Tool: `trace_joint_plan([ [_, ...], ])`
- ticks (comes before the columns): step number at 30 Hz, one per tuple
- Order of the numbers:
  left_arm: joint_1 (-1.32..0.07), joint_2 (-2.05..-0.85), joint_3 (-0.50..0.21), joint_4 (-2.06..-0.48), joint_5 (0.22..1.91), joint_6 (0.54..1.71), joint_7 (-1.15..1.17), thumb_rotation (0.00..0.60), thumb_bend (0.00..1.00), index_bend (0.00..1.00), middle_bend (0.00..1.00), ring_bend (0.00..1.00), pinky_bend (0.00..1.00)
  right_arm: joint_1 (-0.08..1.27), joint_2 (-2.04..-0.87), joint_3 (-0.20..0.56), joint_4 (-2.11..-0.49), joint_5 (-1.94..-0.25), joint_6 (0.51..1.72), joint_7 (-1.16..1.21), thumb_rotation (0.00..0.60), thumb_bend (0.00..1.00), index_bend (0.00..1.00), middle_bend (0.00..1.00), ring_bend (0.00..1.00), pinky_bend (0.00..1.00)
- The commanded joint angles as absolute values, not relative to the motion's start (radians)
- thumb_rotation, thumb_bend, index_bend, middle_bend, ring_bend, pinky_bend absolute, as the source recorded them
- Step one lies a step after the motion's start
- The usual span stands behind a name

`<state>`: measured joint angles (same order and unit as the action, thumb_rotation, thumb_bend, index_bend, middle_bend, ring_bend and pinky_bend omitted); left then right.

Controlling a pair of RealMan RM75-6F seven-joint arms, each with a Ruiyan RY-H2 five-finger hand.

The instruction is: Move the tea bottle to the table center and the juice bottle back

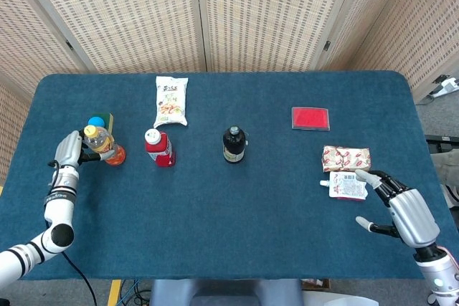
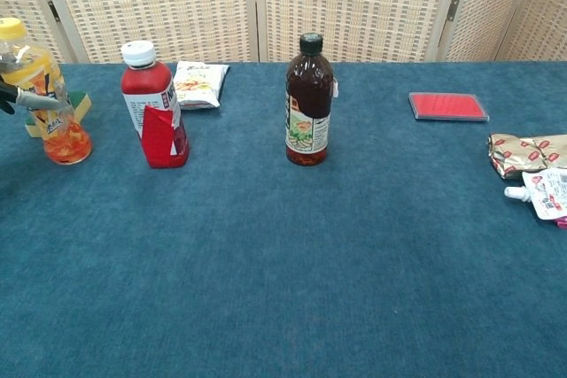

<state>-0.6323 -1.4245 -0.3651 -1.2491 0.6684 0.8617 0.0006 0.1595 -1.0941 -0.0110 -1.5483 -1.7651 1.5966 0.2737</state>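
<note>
Head view: left hand (image 1: pixel 70 151) apparently grips the upright juice bottle (image 1: pixel 102 144).

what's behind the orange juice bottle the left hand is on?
Behind the yellow-capped orange juice bottle held by the left hand: a blue round lid and a yellow-green block, both partly covered, so what they are is unclear.

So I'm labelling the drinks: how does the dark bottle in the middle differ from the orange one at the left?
The dark bottle has a black cap and brown contents; the orange bottle has a yellow cap and orange contents. The dark bottle stands free at the table's middle, while the left hand holds the orange bottle near the left edge. Both have labels.
</note>
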Motion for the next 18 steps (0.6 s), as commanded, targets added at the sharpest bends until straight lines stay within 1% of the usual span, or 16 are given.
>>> trace_joint_plan([
  [1,-0.632,-1.423,-0.367,-1.251,0.667,0.86,-0.001,0.6,0.1,0.36,0.28,0.31,0.35,0.159,-1.094,-0.011,-1.548,-1.765,1.596,0.273,0.6,0.08,0.17,0.3,0.19,0.44],
  [4,-0.63,-1.42,-0.369,-1.255,0.667,0.859,-0.005,0.6,0.1,0.23,0.2,0.29,0.35,0.16,-1.095,-0.011,-1.548,-1.765,1.595,0.271,0.6,0.08,0.17,0.3,0.19,0.44],
  [5,-0.629,-1.419,-0.37,-1.256,0.668,0.859,-0.007,0.6,0.1,0.2,0.19,0.28,0.35,0.16,-1.095,-0.011,-1.548,-1.765,1.594,0.271,0.6,0.08,0.17,0.3,0.19,0.44],
  [9,-0.624,-1.416,-0.374,-1.261,0.677,0.863,-0.021,0.6,0.1,0.03,0.14,0.27,0.35,0.16,-1.095,-0.011,-1.549,-1.764,1.594,0.269,0.6,0.08,0.17,0.3,0.19,0.44],
  [10,-0.622,-1.414,-0.375,-1.262,0.679,0.863,-0.025,0.6,0.1,0.01,0.13,0.27,0.35,0.16,-1.095,-0.011,-1.549,-1.765,1.594,0.269,0.6,0.08,0.17,0.3,0.19,0.44],
  [18,-0.601,-1.382,-0.372,-1.306,0.678,0.874,-0.029,0.6,0.1,0.0,0.09,0.25,0.35,0.16,-1.096,-0.012,-1.548,-1.765,1.595,0.268,0.6,0.08,0.17,0.3,0.19,0.44],
])
